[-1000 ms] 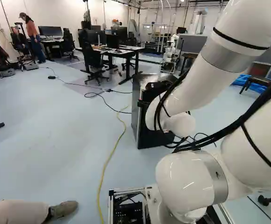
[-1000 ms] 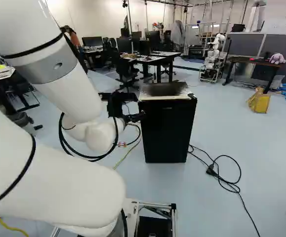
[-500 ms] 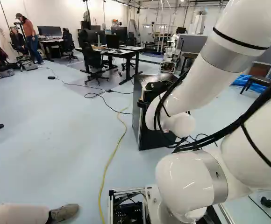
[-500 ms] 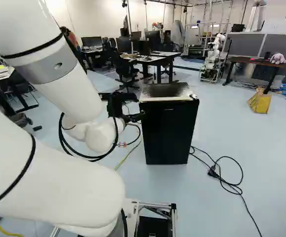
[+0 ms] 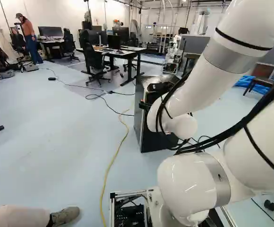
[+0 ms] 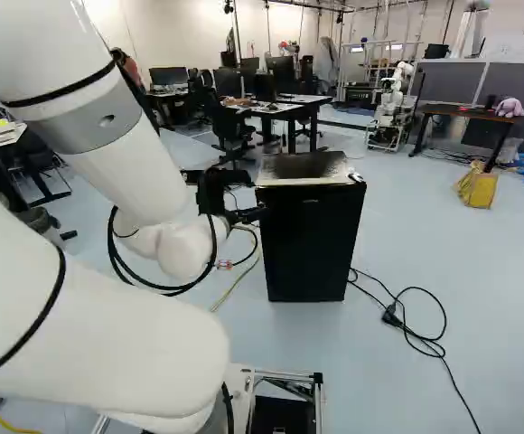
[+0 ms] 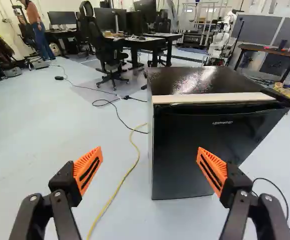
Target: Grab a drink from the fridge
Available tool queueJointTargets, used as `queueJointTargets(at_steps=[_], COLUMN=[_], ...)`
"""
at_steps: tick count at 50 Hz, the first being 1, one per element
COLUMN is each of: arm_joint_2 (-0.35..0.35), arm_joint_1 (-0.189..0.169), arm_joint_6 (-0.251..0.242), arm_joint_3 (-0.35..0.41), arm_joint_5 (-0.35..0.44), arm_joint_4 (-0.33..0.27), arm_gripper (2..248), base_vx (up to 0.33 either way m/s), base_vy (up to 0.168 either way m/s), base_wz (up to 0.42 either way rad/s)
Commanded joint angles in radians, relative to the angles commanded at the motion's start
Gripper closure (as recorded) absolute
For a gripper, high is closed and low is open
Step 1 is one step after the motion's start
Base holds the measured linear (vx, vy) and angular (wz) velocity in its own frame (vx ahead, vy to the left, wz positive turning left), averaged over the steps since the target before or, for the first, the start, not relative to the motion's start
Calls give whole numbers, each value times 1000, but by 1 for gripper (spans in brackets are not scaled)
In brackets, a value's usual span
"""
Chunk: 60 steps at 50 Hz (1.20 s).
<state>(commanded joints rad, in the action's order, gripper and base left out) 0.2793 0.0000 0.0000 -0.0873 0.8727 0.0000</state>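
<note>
Bearing pale lettering (image 7: 222, 122), the fridge (image 7: 185, 160) stands ahead of the spread end effector (image 6: 255, 213)

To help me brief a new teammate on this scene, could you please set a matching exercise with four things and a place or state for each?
Things
1. Small black fridge
2. Yellow cable
3. Black, orange-padded gripper
4. Yellow bag

Places or states
A. Open, gripping nothing
B. On the floor at the right of the right base view
C. Door shut
D. Along the floor, left of the fridge in the left base view

Pairs: 1-C, 2-D, 3-A, 4-B
</note>
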Motion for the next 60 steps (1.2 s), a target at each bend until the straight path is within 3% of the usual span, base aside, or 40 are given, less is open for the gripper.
queueJointTargets(at_steps=[60], arm_joint_2=[0], arm_joint_1=[0], arm_joint_6=[0], arm_joint_3=[0], arm_joint_5=[0], arm_joint_4=[0], arm_gripper=[3], base_vx=[0], base_vy=[0], base_wz=[0])
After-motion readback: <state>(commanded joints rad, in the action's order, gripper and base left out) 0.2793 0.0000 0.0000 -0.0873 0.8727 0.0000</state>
